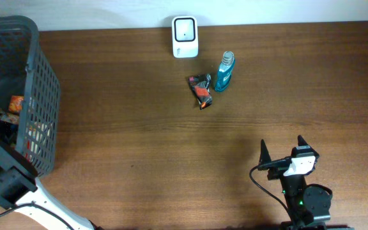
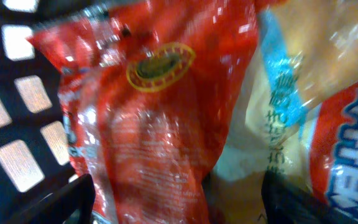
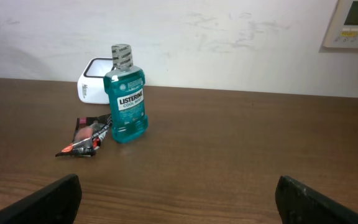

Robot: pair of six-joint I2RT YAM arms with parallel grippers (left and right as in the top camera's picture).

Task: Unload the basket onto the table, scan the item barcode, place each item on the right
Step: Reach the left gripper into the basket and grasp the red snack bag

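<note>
In the left wrist view a shiny red snack packet (image 2: 160,106) with a gold oval emblem fills the frame inside the basket. My left gripper (image 2: 179,208) stands open around its lower end, one dark finger on each side. A beige packet with blue print (image 2: 291,81) lies beside it on the right. The white barcode scanner (image 1: 184,36) stands at the table's back edge, also seen as the scanner (image 3: 92,81) behind the bottle. My right gripper (image 1: 282,144) rests open over the front right of the table, nothing between its fingers (image 3: 48,199).
A dark mesh basket (image 1: 43,96) with several packets stands at the far left, my left arm (image 1: 5,182) reaching into it. A teal mouthwash bottle (image 1: 224,71) and a small dark-and-red packet (image 1: 200,89) sit in front of the scanner.
</note>
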